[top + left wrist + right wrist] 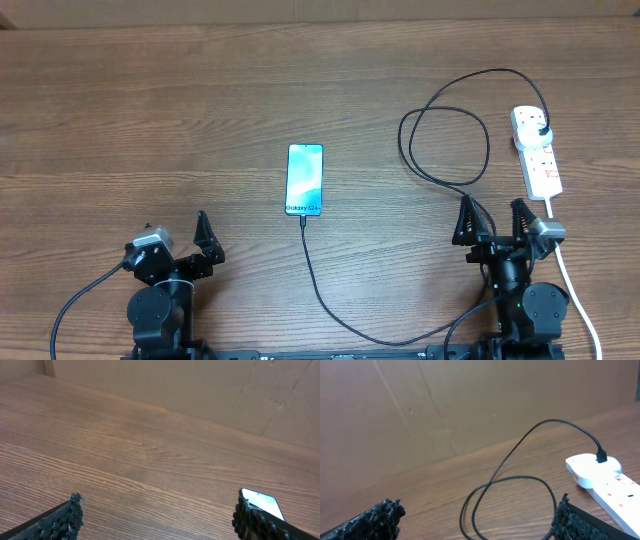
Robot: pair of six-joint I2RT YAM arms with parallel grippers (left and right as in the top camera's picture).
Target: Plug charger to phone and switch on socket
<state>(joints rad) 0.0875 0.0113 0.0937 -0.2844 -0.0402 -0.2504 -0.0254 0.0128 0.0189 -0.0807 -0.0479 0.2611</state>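
Item count:

- Table (150, 100): one, with a wood-grain surface.
- Phone (305, 180): one, with one lit screen.
- Charger (330, 300): one thin black cable, with one white plug (541, 131) and one closed loop where the cable crosses itself.
- Socket (537, 150): one white strip. The reddish markings on it are too small to count.
- White cord (575, 290): one, running from the strip.
- Grippers: two, the left gripper (175, 222) and the right gripper (491, 203).
- Fingers: two per gripper, four in total. Each wrist view shows both fingers (60, 522) of its own unit.
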